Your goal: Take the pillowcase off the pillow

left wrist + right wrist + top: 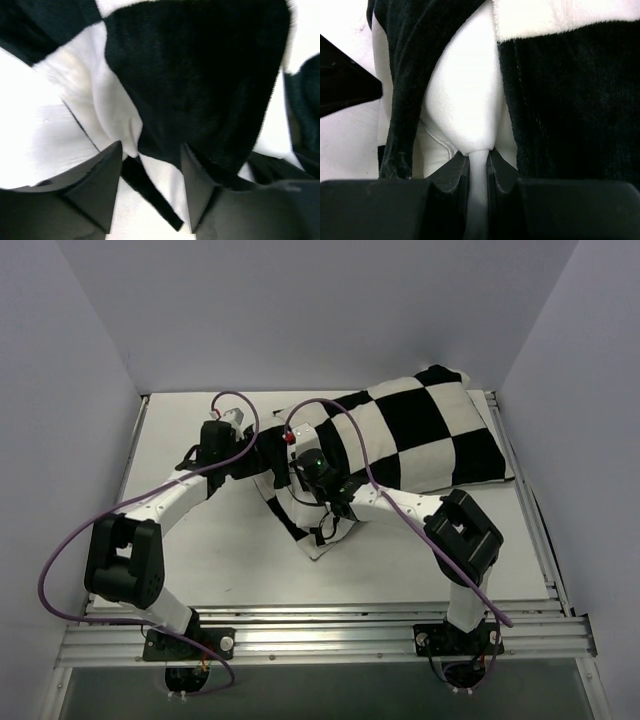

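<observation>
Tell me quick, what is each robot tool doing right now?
Left tool: open, with the pillowcase edge lying in the gap.
Right tool: closed, pinching the white pillow.

The pillowcase (420, 435) lies on the bench (200, 550), far right corner to centre, the pillow (470, 100) inside it.

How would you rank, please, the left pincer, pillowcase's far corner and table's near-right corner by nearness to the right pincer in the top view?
1. Left pincer, just to its left.
2. Pillowcase's far corner, back right.
3. Table's near-right corner, front right.
</observation>
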You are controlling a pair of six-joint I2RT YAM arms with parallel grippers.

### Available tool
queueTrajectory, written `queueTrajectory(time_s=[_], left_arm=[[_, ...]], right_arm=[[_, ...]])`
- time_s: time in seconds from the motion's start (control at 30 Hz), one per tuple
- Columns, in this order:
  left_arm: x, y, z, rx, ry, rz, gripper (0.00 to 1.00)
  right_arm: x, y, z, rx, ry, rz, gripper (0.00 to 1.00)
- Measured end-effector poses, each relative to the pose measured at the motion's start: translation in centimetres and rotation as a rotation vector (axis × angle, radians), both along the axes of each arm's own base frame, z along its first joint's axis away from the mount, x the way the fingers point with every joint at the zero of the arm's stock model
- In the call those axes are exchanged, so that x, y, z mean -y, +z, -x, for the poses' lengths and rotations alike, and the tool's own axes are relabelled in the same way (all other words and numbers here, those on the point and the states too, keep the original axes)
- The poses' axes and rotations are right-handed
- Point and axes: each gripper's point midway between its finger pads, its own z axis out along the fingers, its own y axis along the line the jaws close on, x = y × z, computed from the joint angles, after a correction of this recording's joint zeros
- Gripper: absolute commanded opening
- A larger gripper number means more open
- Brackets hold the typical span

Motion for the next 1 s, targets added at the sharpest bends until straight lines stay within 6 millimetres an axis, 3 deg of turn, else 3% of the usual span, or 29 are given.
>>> queueTrajectory(time_s=[0.03,0.13,0.2,0.43,0.67,0.8,0.83,0.93,1.0], left_arm=[[0.3,0.2,0.1,0.004,-0.004,0.013,0.67],[1.1,0.9,1.1,0.017,-0.031,0.042,0.76],[2.0,1.9,1.9,0.038,-0.060,0.055,0.77],[5.6,5.4,4.6,0.134,-0.177,0.051,0.77],[5.8,4.3,5.7,0.121,-0.175,0.016,0.69],[5.7,3.5,5.5,0.113,-0.153,-0.013,0.51],[5.7,3.2,5.4,0.108,-0.147,-0.022,0.36],[5.5,2.4,5.3,0.089,-0.126,-0.043,0.09],[5.5,2.4,5.6,0.085,-0.124,-0.044,0.05]], right_arm=[[0.0,0.0,0.1,-0.004,0.005,-0.005,0.00],[-0.2,0.1,0.9,-0.022,0.033,-0.028,0.00],[-0.1,0.2,1.5,-0.039,0.050,-0.051,0.00],[0.7,0.6,4.7,-0.098,0.091,-0.091,0.00],[0.5,0.4,7.4,-0.124,0.119,-0.098,0.00],[0.5,0.4,7.6,-0.124,0.117,-0.094,0.00],[0.5,0.4,7.7,-0.125,0.114,-0.094,0.00],[0.9,0.5,8.0,-0.126,0.105,-0.095,0.00],[1.4,0.7,8.3,-0.129,0.094,-0.097,0.00]])
